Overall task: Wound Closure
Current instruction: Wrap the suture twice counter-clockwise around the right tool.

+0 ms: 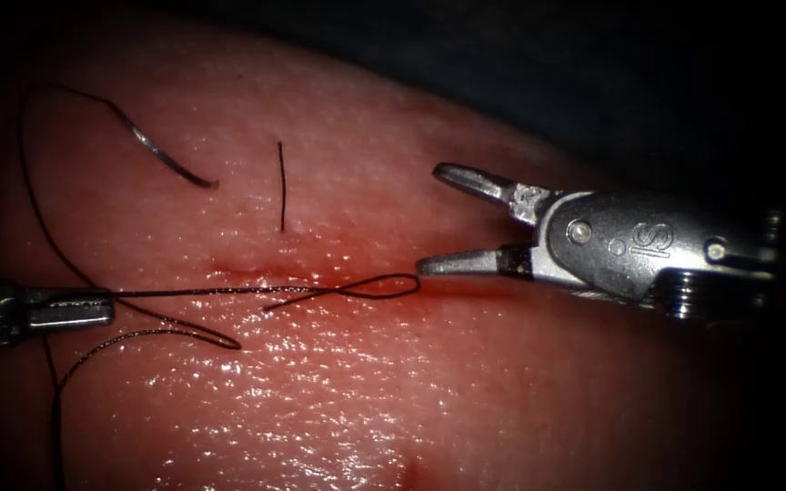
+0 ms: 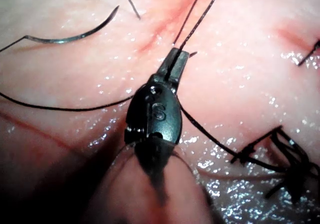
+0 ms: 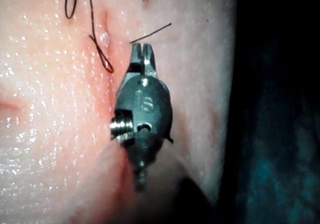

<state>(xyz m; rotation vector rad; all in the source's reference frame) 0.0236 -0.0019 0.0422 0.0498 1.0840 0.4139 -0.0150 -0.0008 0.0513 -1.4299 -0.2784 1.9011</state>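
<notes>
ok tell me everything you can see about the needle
The needle is a thin, curved sliver that looks like bright steel, lying free on the tissue up and to the left of the cut. No part of it looks buried. Dark thread trails from its upper end and arcs away. Neither tool holds it: the left tool is shut on the thread, and the right tool stands open, holding nothing.

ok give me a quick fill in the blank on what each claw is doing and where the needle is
1. The left claw is shut on the ____.
2. The right claw is open and holds ____.
3. The needle lies on the tissue, held by ____ claw.
4. A loop of thread lies beside the right claw's ____ jaw.

Missing words: thread; nothing; neither; lower
</notes>
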